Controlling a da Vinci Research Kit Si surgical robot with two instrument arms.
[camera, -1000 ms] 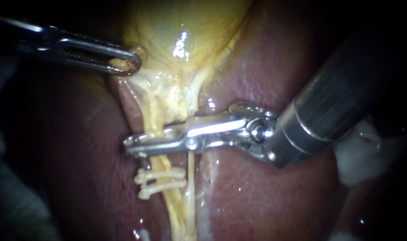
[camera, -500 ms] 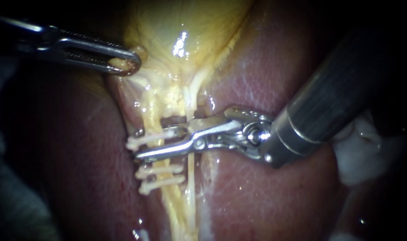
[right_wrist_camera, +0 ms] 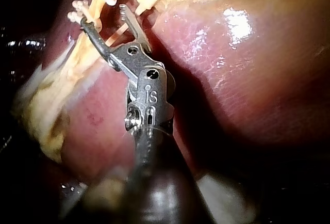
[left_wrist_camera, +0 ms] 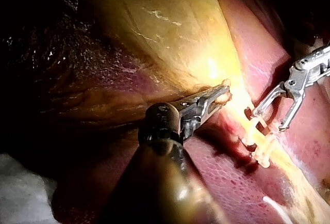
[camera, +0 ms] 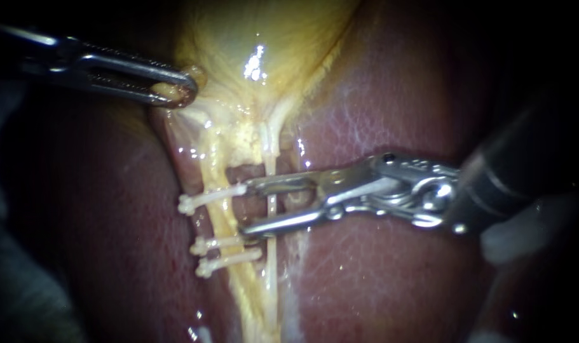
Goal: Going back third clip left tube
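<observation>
Three white clips cross the yellowish left tube (camera: pixel 214 166): the upper clip (camera: pixel 210 198) and two close together lower down (camera: pixel 227 251). My right instrument (camera: pixel 246 208) comes in from the right, its jaws open just right of the clips and empty. The thin right tube (camera: pixel 271 159) runs behind the gap between them. My left instrument (camera: pixel 176 93) is shut on a fold at the gallbladder (camera: pixel 264 38) neck and holds it up. The left wrist view shows those jaws (left_wrist_camera: pixel 219 96) on the fold, the right wrist view the open jaws (right_wrist_camera: pixel 103 16) by the clips (right_wrist_camera: pixel 82 7).
Pink liver (camera: pixel 378 279) lies on both sides of the tubes. White gauze (camera: pixel 524 238) sits under the right shaft at the far right, and more gauze (left_wrist_camera: pixel 20 182) shows beside the left shaft.
My right instrument's jaws, closed across the left tube a second ago, have opened and drawn back to the right. A white clip now shows on the tube where they were. The left instrument held still.
</observation>
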